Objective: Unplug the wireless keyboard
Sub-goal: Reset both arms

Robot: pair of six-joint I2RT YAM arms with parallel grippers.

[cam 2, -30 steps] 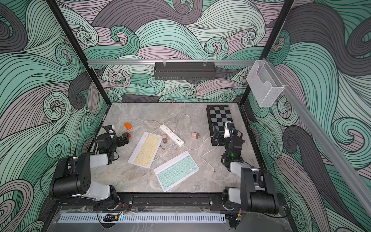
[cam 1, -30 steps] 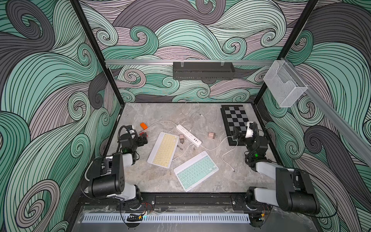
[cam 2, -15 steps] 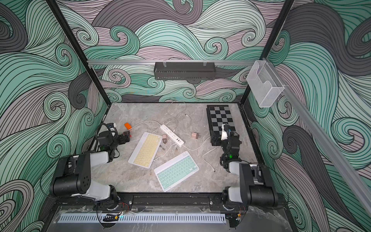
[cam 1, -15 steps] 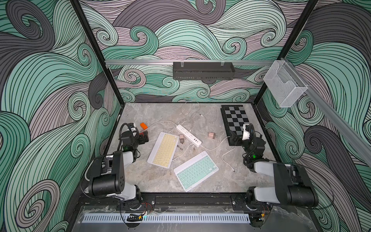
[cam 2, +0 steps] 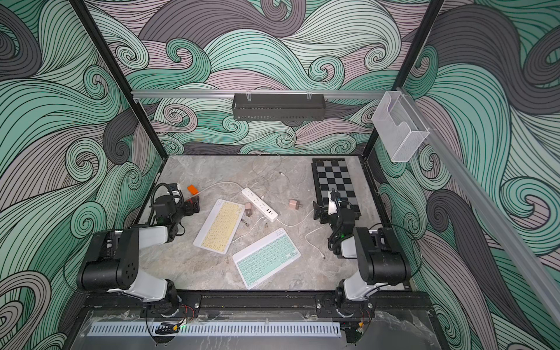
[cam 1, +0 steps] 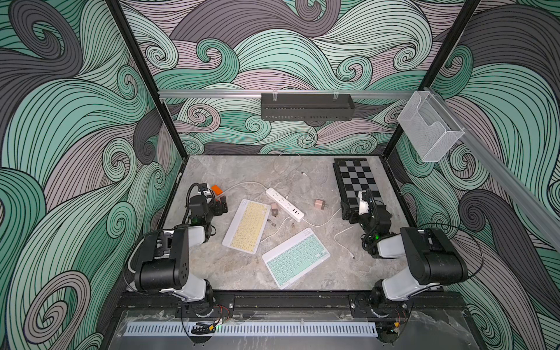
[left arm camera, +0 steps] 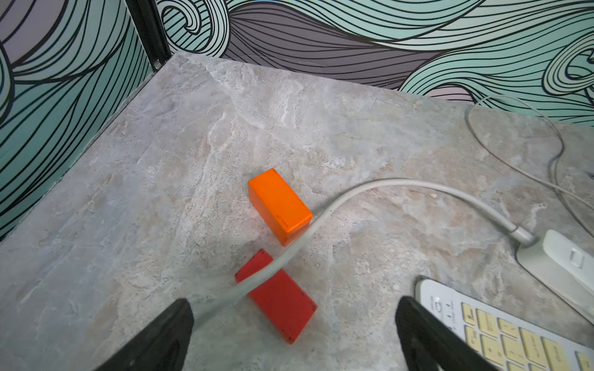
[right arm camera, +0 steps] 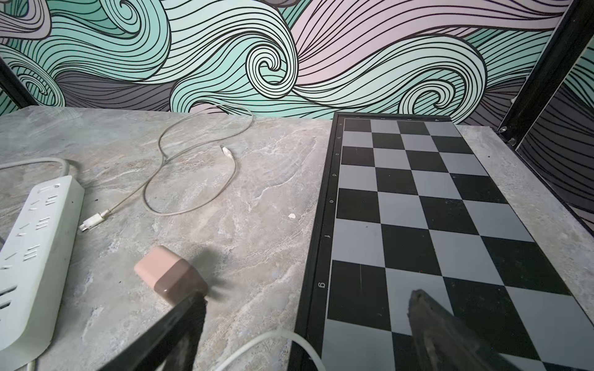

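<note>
Both tools empty, jaws spread wide: left tool (left arm camera: pixel 291 310) by the red block (left arm camera: pixel 283 316), right tool (right arm camera: pixel 307 297) at the chessboard (right arm camera: pixel 418 199) edge. Yellow keyboard (cam 1: pixel 247 225) and green keyboard (cam 1: pixel 296 257) lay mid-worktop (cam 1: pixel 230 272), thin cable (cam 1: pixel 272 233) between; plugged end unclear. Open, likely, for approach.

Chessboard (right arm camera: pixel 316 257) border: small pale letters c, d, e, f, g, one beside each row.
Yellow keyboard (left arm camera: pixel 514 340) keys: markings too blurred to read.
</note>
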